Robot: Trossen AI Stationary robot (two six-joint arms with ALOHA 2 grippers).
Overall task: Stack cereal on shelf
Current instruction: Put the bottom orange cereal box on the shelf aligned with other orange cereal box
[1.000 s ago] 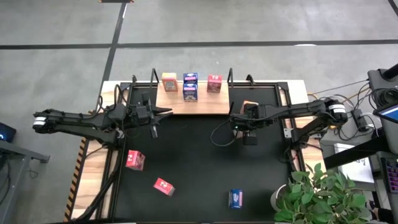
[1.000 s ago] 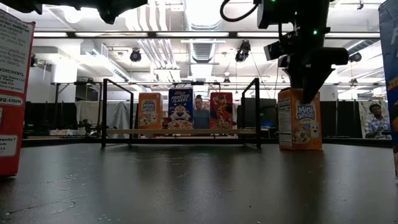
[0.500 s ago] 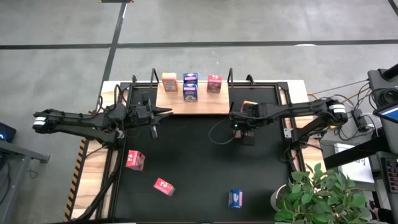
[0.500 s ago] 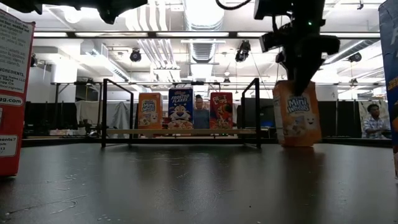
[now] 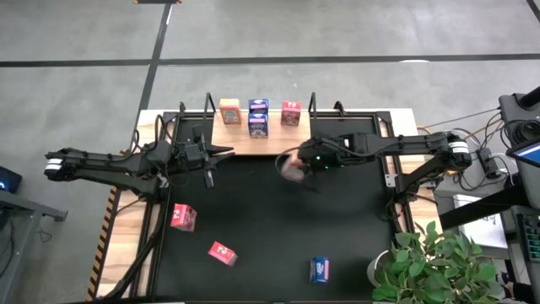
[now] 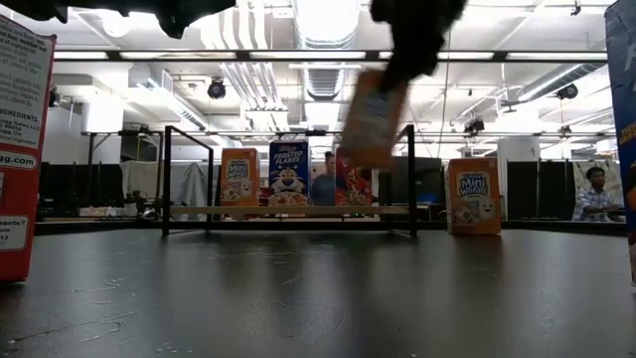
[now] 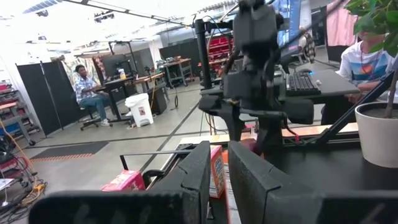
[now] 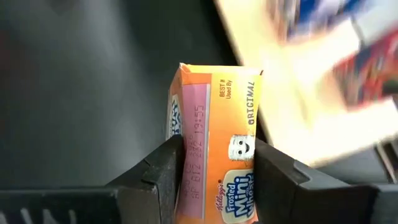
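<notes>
Orange cereal box (image 8: 214, 155), on the mat a second ago, is now lifted, clamped in right gripper (image 5: 295, 167), swinging toward shelf (image 5: 261, 142). Placement likely next. Left gripper (image 5: 221, 153) idles near shelf, fingers look nearly together.

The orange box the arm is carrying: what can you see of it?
The orange cereal box is a small cardboard carton printed "Frosted Mini", "Original" and a best-by date on a pink panel. The right gripper clamps it between two dark fingers. It hangs tilted above the black mat, just in front of the shelf, touching nothing else.
</notes>
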